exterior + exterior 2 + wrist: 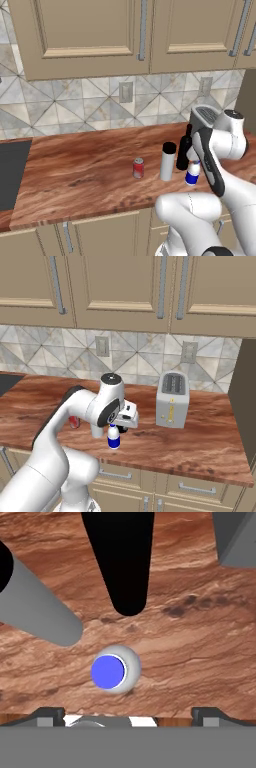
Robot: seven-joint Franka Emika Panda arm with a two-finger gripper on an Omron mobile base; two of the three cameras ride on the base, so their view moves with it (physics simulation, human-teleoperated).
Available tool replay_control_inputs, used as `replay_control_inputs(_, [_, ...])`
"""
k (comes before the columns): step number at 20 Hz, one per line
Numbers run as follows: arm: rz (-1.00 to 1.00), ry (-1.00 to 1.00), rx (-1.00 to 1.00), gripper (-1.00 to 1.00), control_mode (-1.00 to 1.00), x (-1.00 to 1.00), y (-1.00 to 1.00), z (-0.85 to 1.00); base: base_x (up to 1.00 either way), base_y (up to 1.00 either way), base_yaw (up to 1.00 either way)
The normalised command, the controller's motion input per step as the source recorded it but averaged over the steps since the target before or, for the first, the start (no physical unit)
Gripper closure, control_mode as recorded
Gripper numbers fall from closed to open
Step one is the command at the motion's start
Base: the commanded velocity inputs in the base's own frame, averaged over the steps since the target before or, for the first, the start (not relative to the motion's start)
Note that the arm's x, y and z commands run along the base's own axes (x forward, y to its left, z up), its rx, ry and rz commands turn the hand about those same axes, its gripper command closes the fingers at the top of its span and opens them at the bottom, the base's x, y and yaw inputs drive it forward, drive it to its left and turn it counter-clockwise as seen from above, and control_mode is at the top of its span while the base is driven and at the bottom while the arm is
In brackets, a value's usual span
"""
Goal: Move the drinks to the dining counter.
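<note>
Drinks, four in number, stand grouped on a reddish-brown wood-grain counter (90,175): a short red can (138,168), at its 3 o'clock a tall pale-grey cylinder with black cap (167,161), then a slim black bottle (185,150) and a small blue-and-white bottle with blue cap (193,173). Directly above the blue-and-white bottle hangs the white arm's pincer (128,714), fingers spread wide, holding nothing. A silver two-slot toaster (172,399) sits at the bottle's 2 o'clock. Behind runs a grey triangle-patterned tile backsplash (75,105) with wall outlets, beneath beige panelled wall cabinets (90,30); a black cooktop (12,172) lies at 9 o'clock.
</note>
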Motion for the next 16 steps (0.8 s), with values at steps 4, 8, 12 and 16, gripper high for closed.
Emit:
replay_control_inputs(4, [0.00, 0.00, 0.00, -1.00, -1.00, 0.05, 0.03, -0.20, 0.00, 0.00, 0.00])
replay_control_inputs(8, [0.00, 0.00, 0.00, -1.00, -1.00, 0.07, 0.05, -0.16, 0.00, 0.00, 0.00])
replay_control_inputs(12, [0.00, 0.00, 0.00, -1.00, -1.00, 0.09, 0.02, -0.11, 0.00, 0.00, 0.00])
replay_control_inputs(16, [0.00, 0.00, 0.00, -1.00, -1.00, 0.11, 0.00, -0.10, 0.00, 0.00, 0.00])
